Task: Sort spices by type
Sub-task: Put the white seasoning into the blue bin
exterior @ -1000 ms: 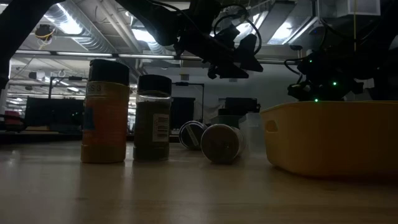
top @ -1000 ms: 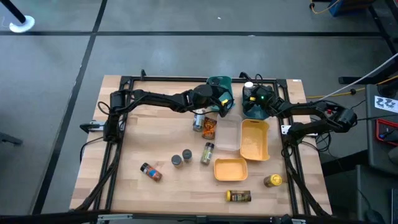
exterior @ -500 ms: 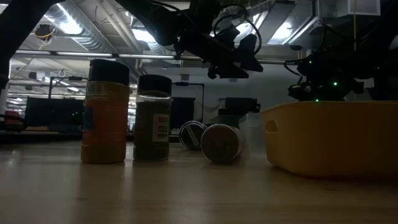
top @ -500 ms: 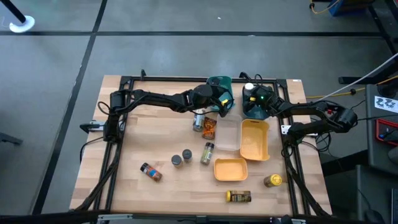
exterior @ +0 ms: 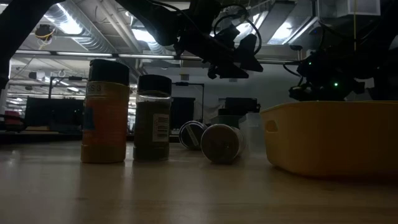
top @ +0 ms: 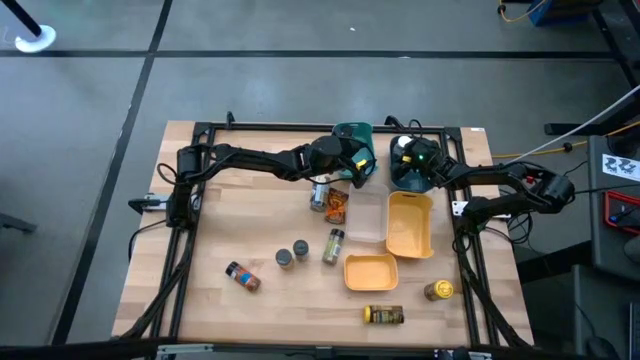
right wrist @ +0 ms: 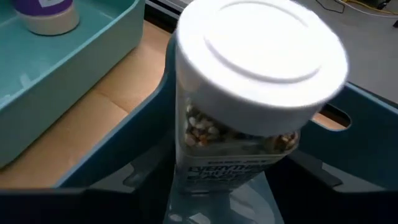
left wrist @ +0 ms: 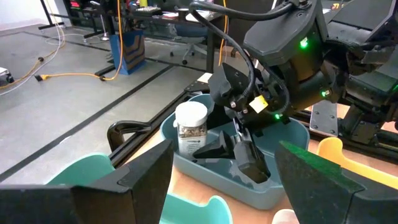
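A spice jar with a white lid point(left wrist: 191, 127) stands upright on its base in the dark blue bin point(left wrist: 292, 134) at the table's far right. My right gripper point(left wrist: 227, 162) reaches down into that bin, open, its fingers low beside the jar point(right wrist: 224, 124). My left gripper point(left wrist: 224, 186) hangs open above the teal bin point(top: 352, 131), level, with nothing between its fingers. A purple-labelled jar point(right wrist: 46, 15) stands in the teal bin point(right wrist: 74, 56). Several other spice jars point(top: 333, 245) are spread over the table. My right gripper has a finger point(right wrist: 134, 177) on each side of the white-lidded jar's lower part point(right wrist: 217, 174), coming slanting down from the table's right. I cannot tell whether either finger touches it. The jar stands on the bin floor.
Two yellow bins point(top: 409, 222) point(top: 371, 271) and a clear bin point(top: 365, 215) sit right of centre. Loose jars lie near the middle point(top: 322, 196), the near left point(top: 243, 276) and the near right point(top: 384, 315) point(top: 438, 290). The dark frame point(top: 200, 135) rims the table.
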Motion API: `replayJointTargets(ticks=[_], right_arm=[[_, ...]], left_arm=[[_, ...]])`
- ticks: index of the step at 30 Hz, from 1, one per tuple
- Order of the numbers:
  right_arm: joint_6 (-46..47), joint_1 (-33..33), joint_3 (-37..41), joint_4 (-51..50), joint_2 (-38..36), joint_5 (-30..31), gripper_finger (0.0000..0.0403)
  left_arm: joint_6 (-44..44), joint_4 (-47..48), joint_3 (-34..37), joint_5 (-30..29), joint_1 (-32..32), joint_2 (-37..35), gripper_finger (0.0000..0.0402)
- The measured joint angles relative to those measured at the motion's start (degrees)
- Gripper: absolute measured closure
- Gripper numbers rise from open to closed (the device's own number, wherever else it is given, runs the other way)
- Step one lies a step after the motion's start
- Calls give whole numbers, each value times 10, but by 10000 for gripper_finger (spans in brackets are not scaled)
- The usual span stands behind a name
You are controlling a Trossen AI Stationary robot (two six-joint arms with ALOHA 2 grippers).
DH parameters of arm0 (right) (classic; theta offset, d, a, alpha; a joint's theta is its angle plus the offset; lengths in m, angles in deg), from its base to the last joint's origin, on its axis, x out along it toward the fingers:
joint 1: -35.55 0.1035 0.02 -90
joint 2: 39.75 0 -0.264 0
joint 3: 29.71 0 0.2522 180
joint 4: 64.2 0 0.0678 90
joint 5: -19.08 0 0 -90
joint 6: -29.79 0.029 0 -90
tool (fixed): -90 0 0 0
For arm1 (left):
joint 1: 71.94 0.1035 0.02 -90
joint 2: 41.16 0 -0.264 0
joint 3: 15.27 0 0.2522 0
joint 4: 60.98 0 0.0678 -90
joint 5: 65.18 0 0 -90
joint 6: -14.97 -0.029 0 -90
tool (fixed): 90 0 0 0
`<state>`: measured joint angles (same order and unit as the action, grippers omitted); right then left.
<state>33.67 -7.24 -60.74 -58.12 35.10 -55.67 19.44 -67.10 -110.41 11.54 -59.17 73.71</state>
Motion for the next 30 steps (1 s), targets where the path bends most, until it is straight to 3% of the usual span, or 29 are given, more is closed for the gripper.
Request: replayJointTargets(ticks=[30], right_arm=[[4,0,0,-68,-44,-35,157]], left_arm=[[16,87,0,0,0,-40,137]])
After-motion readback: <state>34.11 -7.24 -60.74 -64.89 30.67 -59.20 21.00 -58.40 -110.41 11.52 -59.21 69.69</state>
